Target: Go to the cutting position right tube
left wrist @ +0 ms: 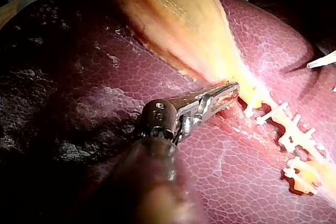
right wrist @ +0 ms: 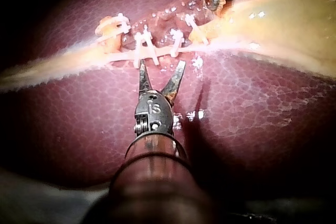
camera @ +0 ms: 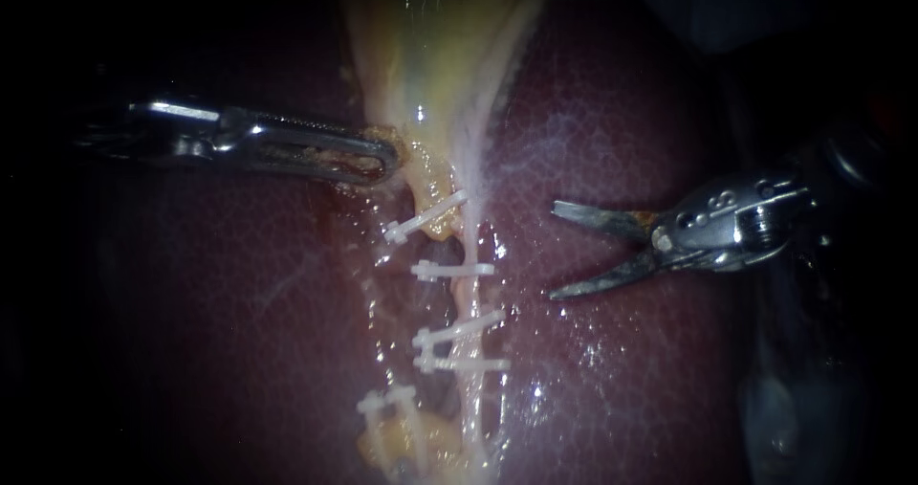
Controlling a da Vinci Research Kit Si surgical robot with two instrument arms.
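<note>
Pale surface [right wrist: 37,195], perhaps drape, shows past liver's edge near right instrument's shaft. Liver [right wrist: 262,129] lies directly on it. Surface mostly dark, hard to read.

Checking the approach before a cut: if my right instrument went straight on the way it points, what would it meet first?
Probably the clipped tube, at or near a white clip; the right instrument, jaws open, points at it across bare liver. Its height above the tissue is unclear.

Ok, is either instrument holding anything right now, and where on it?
The left instrument grips the gallbladder at its narrow end, next to the nearest clip. The right instrument holds nothing; its blades stand open over the liver.
</note>
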